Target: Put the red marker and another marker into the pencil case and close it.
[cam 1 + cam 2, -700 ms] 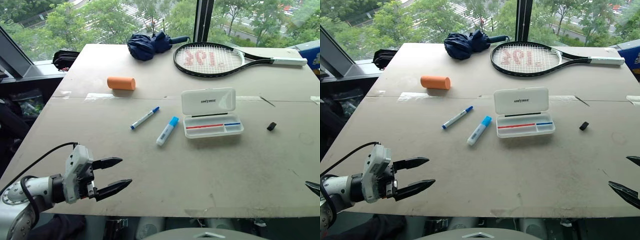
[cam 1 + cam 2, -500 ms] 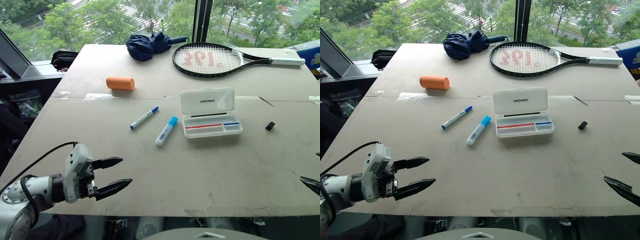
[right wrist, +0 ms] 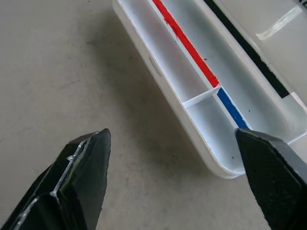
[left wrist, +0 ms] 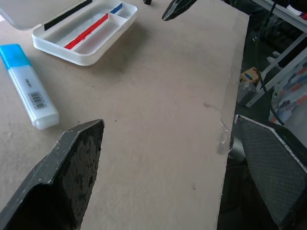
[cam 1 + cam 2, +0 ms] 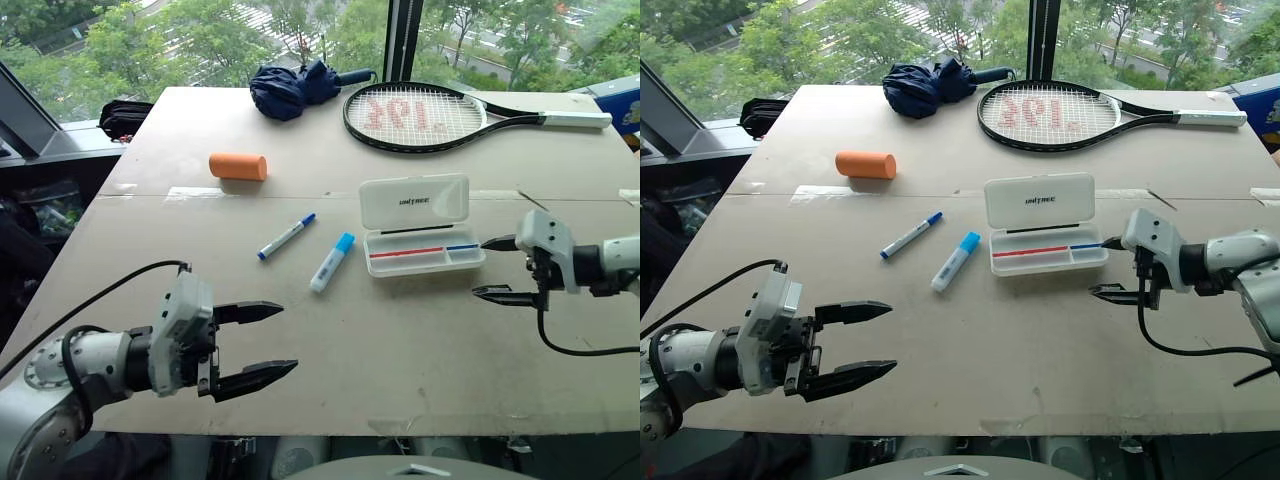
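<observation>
The pencil case (image 5: 415, 202) lies open in the middle of the table, its white lid raised behind the clear tray (image 3: 192, 81). A thin red line and a short blue line run along the divider in the middle of the tray; I cannot tell whether the red one is the red marker. Left of the case lie a slim blue-capped marker (image 5: 287, 236) and a white highlighter with a blue cap (image 5: 333, 262). My right gripper (image 5: 478, 268) is open just off the case's right end, fingers pointing at it. My left gripper (image 5: 290, 338) is open and empty near the front edge, well short of the markers.
An orange cylinder (image 5: 239, 166) lies at the back left. A tennis racket (image 5: 420, 117) and a folded dark umbrella (image 5: 295, 90) lie along the far side. The table's front edge (image 5: 400, 425) runs just under my left gripper.
My right gripper has come in from the lower right and now sits beside the case's right end. My left gripper has moved a little to the right. Case and markers have stayed put.
</observation>
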### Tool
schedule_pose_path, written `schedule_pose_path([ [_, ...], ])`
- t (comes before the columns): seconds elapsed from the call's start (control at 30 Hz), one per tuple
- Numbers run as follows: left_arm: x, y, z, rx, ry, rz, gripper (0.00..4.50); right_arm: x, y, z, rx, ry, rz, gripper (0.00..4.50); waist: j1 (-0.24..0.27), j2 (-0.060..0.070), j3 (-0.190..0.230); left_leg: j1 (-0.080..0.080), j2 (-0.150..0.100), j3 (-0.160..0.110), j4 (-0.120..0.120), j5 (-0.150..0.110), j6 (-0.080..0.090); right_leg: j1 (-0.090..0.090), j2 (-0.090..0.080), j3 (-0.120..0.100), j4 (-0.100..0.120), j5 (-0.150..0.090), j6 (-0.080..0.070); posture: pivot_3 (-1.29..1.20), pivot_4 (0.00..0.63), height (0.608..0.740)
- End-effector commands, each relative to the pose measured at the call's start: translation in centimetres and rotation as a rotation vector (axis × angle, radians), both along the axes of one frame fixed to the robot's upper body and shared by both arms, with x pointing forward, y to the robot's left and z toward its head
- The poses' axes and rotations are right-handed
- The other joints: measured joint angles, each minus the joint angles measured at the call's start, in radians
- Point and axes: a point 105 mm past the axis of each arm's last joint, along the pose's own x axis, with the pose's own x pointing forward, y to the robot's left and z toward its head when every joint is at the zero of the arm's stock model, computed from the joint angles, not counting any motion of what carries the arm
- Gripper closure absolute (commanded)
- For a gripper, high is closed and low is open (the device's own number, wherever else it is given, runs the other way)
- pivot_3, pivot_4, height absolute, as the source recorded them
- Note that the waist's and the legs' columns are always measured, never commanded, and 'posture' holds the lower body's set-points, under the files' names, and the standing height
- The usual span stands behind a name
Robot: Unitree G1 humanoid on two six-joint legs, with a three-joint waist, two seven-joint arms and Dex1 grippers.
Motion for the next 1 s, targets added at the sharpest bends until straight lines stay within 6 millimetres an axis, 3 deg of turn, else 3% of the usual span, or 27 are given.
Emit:
schedule_pose_path([
  [0.03, -0.6, -0.3, 0.4, 0.003, -0.045, -0.017, 0.0, 0.8, 0.2, 0.4, -0.048, -0.016, 0.039, 2.18, 0.0, 0.0, 0.0, -0.001, 0.0, 0.0, 0.0, 0.0, 0.0, -0.001, 0.0, 0.0, 0.0, 0.0, 0.0, 0.0, 0.15, 0.732],
  [0.27, -1.0, -1.0, 0.3, -0.013, -0.056, 0.01, 0.0, 3.1, -0.2, -1.4, -0.125, 0.024, 0.014, 2.18, -0.005, 0.001, 0.0, -0.001, 0.0, 0.001, 0.0, 0.0, 0.0, -0.002, -0.001, 0.001, 0.001, 0.0, -0.001, 0.0, 0.15, 0.732],
  [0.43, -1.0, -1.4, 0.6, -0.014, -0.06, 0.018, 0.0, 3.3, -0.3, -2.0, -0.133, 0.048, 0.043, 4.26, -0.003, 0.001, 0.0, -0.001, 0.0, 0.001, 0.0, 0.0, 0.0, -0.002, -0.001, 0.0, 0.001, 0.0, 0.0, 0.0, 0.15, 0.732],
  [0.47, -0.9, -1.4, 0.6, -0.013, -0.06, 0.021, 0.0, 3.1, -0.2, -1.9, -0.135, 0.055, 0.06, 4.42, -0.004, 0.001, 0.0, -0.001, 0.0, 0.001, 0.0, 0.0, 0.0, -0.002, -0.001, 0.0, 0.001, 0.0, 0.0, 0.0, 0.15, 0.732],
  [0.7, -0.9, -1.7, 0.6, -0.015, -0.053, 0.038, 0.0, 1.1, 0.1, -1.1, -0.141, 0.076, 0.138, 4.42, -0.004, 0.002, 0.001, -0.001, 0.0, 0.0, 0.0, 0.0, 0.0, -0.002, -0.001, 0.0, 0.001, 0.0, 0.0, 0.0, 0.15, 0.732],
  [0.87, -0.8, -1.6, 0.5, -0.013, -0.045, 0.042, 0.0, -1.0, -0.4, -1.9, -0.184, 0.087, 0.205, 4.42, -0.005, 0.002, 0.001, -0.001, 0.0, 0.0, 0.0, 0.0, 0.0, -0.002, -0.001, 0.0, 0.001, 0.0, 0.0, 0.0, 0.15, 0.732],
  [1.0, -0.5, -1.4, 0.4, -0.002, -0.052, 0.046, 0.0, -1.0, -0.7, -1.9, -0.218, 0.041, 0.236, 4.42, -0.006, 0.002, 0.001, 0.0, 0.0, 0.001, 0.0, 0.0, 0.0, -0.002, -0.001, 0.0, 0.002, 0.0, 0.0, 0.0, 0.15, 0.732],
])
